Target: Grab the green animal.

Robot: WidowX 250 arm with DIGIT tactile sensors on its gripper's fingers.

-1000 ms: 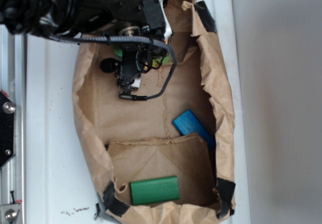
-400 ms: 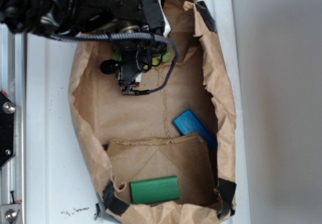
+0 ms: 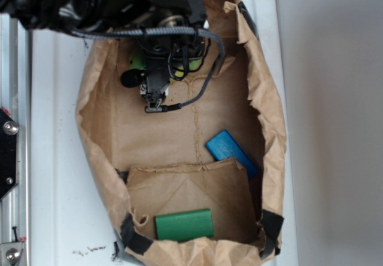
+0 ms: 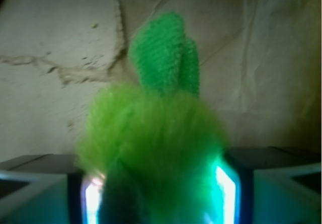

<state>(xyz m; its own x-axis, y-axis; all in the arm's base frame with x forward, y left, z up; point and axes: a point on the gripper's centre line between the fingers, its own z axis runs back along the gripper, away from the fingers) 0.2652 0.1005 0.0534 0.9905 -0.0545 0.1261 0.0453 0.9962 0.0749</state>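
In the wrist view the green animal [image 4: 156, 133] fills the space between my fingers, its fuzzy yellow-green body pressed against both lit pads and a bright green knitted limb sticking out ahead. My gripper [image 4: 158, 194] is shut on it. From the exterior view my gripper [image 3: 163, 69] hangs over the far end of the brown paper bag [image 3: 263, 116], and only bits of the green animal [image 3: 179, 70] peek out from under the black arm and its cable.
A flat blue block [image 3: 230, 150] lies on the bag's floor at right, and a flat green block [image 3: 184, 225] lies on the folded flap at the near end. The bag's crumpled walls rise around the gripper. A metal rail [image 3: 9, 158] runs along the left.
The arm has risen a little with the green toy still under it. The bag's walls have spread and shifted outward.
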